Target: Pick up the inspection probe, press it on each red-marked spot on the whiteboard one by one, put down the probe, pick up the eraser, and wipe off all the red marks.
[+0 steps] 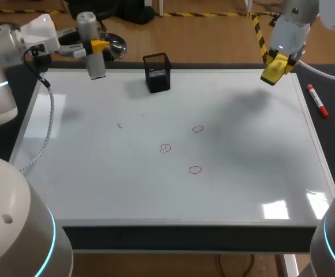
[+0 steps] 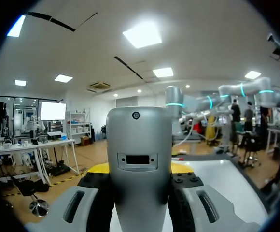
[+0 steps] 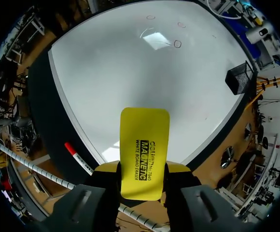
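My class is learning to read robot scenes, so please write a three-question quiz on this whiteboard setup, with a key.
1. True or false: the right gripper holds the yellow eraser.
2. How many red marks are on the whiteboard?
3. What does the left gripper hold? A) a sponge B) the grey probe C) nothing

Key: 1 true; 2 three; 3 B.
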### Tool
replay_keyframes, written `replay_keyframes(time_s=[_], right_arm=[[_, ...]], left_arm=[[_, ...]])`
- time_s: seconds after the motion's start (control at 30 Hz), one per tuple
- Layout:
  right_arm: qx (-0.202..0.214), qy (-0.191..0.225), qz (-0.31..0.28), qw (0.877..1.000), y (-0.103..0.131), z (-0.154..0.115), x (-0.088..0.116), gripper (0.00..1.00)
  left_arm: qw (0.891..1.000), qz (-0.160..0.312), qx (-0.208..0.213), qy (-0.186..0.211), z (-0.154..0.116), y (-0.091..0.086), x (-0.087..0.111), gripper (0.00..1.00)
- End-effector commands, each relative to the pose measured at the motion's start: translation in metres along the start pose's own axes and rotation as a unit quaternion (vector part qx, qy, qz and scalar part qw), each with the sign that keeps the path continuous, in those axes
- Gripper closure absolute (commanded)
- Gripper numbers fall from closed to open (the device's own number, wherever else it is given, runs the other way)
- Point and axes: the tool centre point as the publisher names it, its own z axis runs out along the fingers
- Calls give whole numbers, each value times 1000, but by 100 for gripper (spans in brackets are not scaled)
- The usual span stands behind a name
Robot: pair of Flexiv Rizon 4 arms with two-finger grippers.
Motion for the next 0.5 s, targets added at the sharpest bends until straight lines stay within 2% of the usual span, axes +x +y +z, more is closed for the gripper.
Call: replay_keyframes(time_s=[0.03,0.4,0.5], right_arm=[[1,2,-1,1000,-1,-1,0,100],[1,2,-1,1000,-1,-1,0,100],[1,2,-1,1000,-1,-1,0,100]], left_arm=[[1000,4,8,7,11,-4,10,100],[997,-13,31,63,48,-13,69,100],[997,-13,24,73,54,-11,83,100]])
